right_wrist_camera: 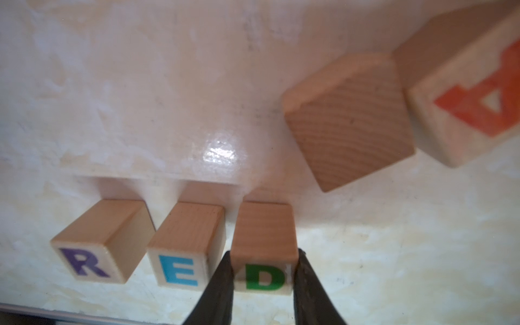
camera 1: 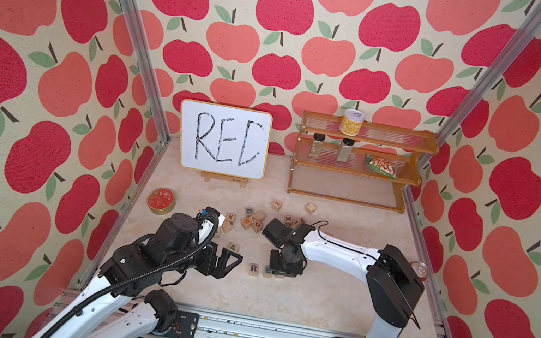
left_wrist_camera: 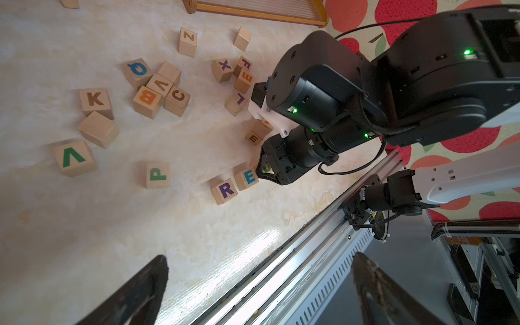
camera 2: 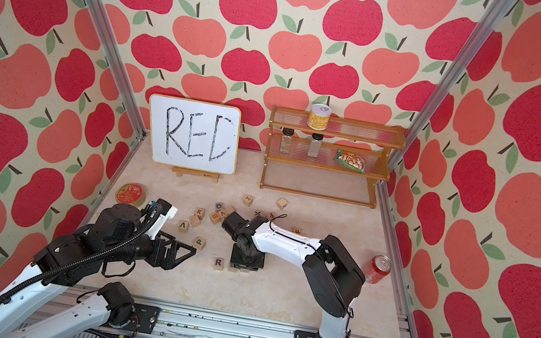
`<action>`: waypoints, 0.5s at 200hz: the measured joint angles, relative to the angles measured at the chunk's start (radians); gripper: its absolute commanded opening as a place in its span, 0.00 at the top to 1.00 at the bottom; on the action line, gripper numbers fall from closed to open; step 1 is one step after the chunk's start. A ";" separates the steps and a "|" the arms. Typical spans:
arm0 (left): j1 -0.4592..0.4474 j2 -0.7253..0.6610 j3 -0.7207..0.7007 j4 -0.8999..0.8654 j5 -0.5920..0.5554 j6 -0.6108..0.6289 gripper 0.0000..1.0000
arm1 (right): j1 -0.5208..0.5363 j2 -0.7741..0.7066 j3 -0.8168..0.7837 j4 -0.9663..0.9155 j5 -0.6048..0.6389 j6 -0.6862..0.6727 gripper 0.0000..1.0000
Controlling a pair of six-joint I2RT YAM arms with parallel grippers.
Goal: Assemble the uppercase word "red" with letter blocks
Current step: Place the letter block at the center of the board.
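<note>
Top view: we see the right gripper (camera 1: 282, 271) pointing down at the row's right end. The left gripper (camera 1: 232, 263), jaws apart and empty, sits well left of the pale wooden purple-R cube (camera 1: 253, 268).
Left wrist: teal-E wooden cube (left_wrist_camera: 247, 177) just beside R.
Right wrist: jaws clamped on green-D wooden cube (right_wrist_camera: 264, 253), in line just right of E. We judge next is release + straight lift.

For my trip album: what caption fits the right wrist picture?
Right hand pinches the D block, ending a row with the R block and E block.
</note>
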 measured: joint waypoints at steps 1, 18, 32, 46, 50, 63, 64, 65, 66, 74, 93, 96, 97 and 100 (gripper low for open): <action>0.000 0.000 0.000 0.000 0.000 0.000 0.01 | 0.000 0.000 0.000 0.000 0.000 0.000 0.71; 0.000 0.000 0.000 0.000 0.000 0.000 0.01 | 0.000 0.000 0.000 -0.002 0.000 -0.003 0.67; 0.000 0.001 0.000 0.000 0.000 0.000 0.01 | 0.000 0.000 0.000 -0.006 0.000 -0.003 0.67; 0.000 0.001 -0.002 0.000 0.000 0.000 0.01 | 0.000 0.000 0.000 -0.013 0.000 -0.004 0.64; 0.000 0.001 -0.003 0.000 0.000 0.000 0.01 | 0.000 0.000 0.000 -0.014 0.001 -0.004 0.64; 0.000 0.001 -0.005 0.000 0.000 0.000 0.01 | 0.000 0.000 0.000 -0.014 0.001 -0.007 0.61; 0.000 0.001 -0.005 0.000 0.000 0.000 0.01 | 0.000 0.000 0.000 -0.015 0.001 -0.007 0.61; 0.000 0.001 -0.005 0.000 0.000 0.000 0.01 | 0.000 0.000 0.000 -0.014 0.001 -0.007 0.61; 0.000 0.001 -0.005 0.000 0.000 0.000 0.01 | 0.000 0.000 0.000 -0.015 0.001 -0.008 0.61; 0.000 0.001 -0.006 0.000 0.000 0.000 0.01 | 0.000 0.000 0.000 -0.015 0.001 -0.010 0.59; -0.001 0.001 -0.006 0.000 0.000 0.000 0.01 | 0.000 0.000 0.000 -0.021 0.002 -0.012 0.58; -0.001 0.001 -0.006 0.000 0.000 0.000 0.01 | 0.000 0.000 0.000 -0.022 0.002 -0.012 0.58; -0.001 0.001 -0.006 0.001 0.000 0.000 0.01 | 0.000 0.000 0.000 -0.022 0.002 -0.012 0.58; -0.001 0.001 -0.006 0.001 0.000 0.000 0.01 | 0.000 0.000 0.000 -0.022 0.002 -0.012 0.58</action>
